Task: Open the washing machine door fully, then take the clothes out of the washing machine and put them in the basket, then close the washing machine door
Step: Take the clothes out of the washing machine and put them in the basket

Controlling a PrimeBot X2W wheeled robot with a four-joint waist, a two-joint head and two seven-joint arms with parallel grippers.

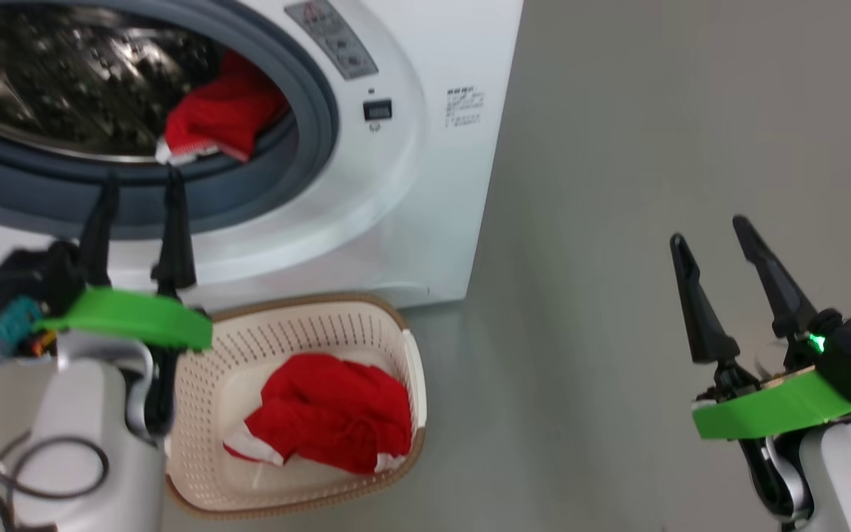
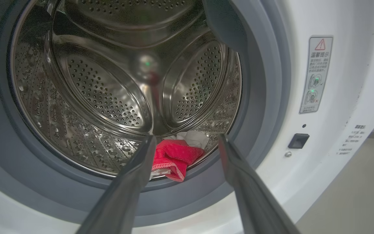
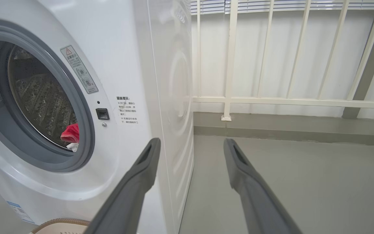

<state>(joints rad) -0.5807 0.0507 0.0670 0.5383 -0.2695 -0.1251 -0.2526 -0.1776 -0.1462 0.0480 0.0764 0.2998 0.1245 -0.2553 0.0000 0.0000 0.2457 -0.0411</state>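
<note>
Of the clothes [image 1: 222,111], one red piece lay in the mouth of the washing machine [image 1: 425,185]; another piece [image 1: 333,410] lay in the basket [image 1: 412,369] just before it. My left claw [image 1: 141,181] hung spread, empty, at its gasket [image 1: 316,111]; my right claw [image 1: 708,227] spread, empty, off its right side.
</note>
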